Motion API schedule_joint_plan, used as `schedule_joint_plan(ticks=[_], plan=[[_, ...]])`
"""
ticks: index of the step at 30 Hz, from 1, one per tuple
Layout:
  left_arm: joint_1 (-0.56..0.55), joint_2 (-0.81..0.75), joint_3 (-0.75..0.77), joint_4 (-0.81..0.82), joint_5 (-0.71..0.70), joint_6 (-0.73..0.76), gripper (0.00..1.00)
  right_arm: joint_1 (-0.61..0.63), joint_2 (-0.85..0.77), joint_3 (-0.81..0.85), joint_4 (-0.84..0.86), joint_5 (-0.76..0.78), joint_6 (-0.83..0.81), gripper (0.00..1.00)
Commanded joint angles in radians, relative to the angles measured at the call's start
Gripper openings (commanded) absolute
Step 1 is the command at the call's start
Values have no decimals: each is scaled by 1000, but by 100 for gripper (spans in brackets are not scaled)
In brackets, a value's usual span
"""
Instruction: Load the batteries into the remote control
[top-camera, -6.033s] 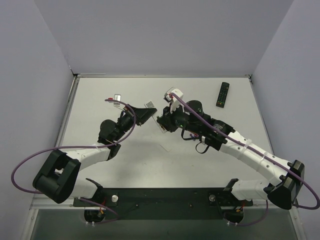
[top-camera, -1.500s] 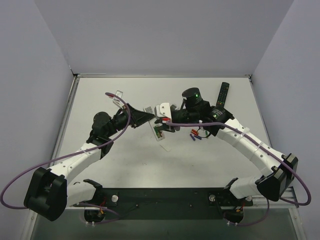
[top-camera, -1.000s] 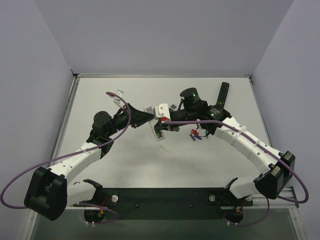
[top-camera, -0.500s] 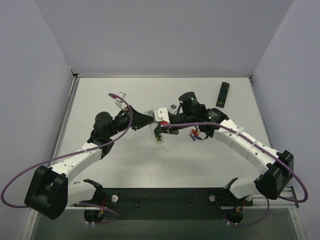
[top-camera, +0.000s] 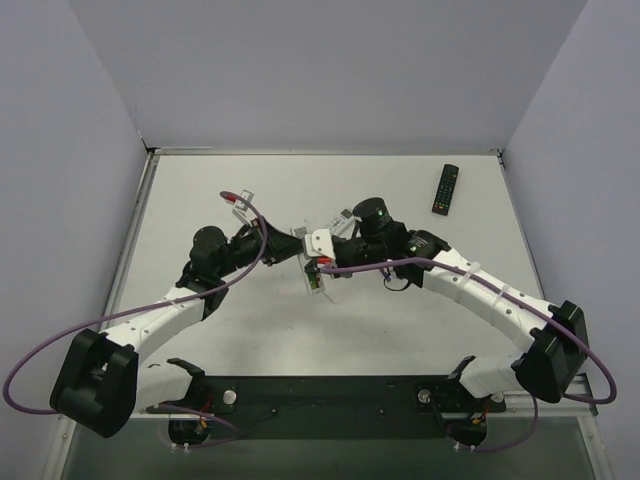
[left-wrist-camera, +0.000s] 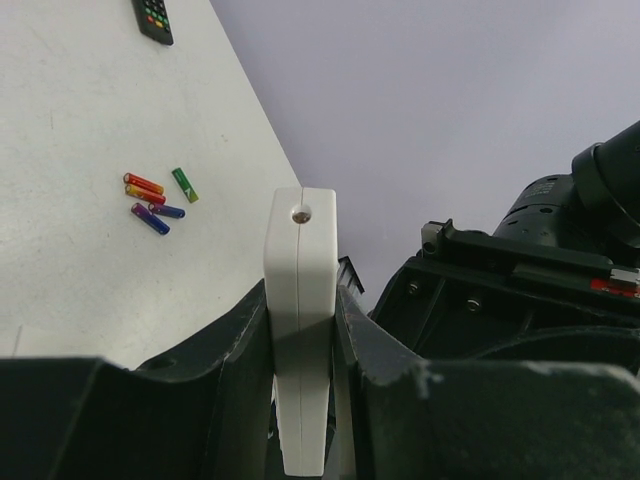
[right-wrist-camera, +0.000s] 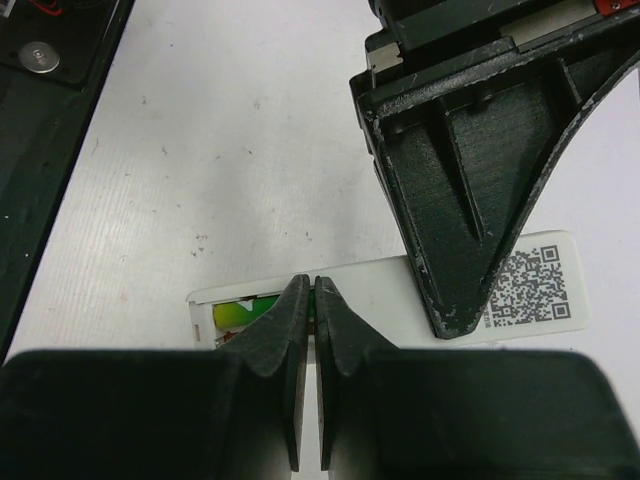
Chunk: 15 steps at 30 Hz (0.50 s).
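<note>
The left fingers (left-wrist-camera: 235, 345) clamp the remote control (left-wrist-camera: 300, 290) edge-on above the worktop (left-wrist-camera: 80, 260), presenting its open bay (right-wrist-camera: 202, 305) so the right fingers (right-wrist-camera: 293, 345), pinched shut and empty, can seemingly press one green battery (right-wrist-camera: 238, 315) home; the other battery (left-wrist-camera: 185, 185) lies on the worktop.

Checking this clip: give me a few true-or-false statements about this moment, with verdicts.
1. The left gripper clamps the white remote. True.
2. The right gripper is wide open. False: it is shut, its tips at the remote's open battery bay.
3. A green cell sits in that bay. True.
4. The black remote lies between the arm bases. False: it lies near the far right corner of the table.
5. A second green cell lies loose on the table beside red cells and purple cells. True.
</note>
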Motion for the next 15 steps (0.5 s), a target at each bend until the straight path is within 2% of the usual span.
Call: schedule_joint_plan(ticks=[1, 7, 11, 15], plan=[[5, -32, 48, 226, -36, -73, 0, 25, 8, -86, -37, -9, 70, 2], [8, -46, 15, 294, -48, -94, 0, 24, -1, -187, 130, 8, 181, 7], [16, -54, -13, 346, -58, -113, 0, 24, -18, -285, 308, 42, 256, 17], [19, -58, -24, 357, -61, -119, 0, 25, -29, -301, 371, 57, 284, 24]])
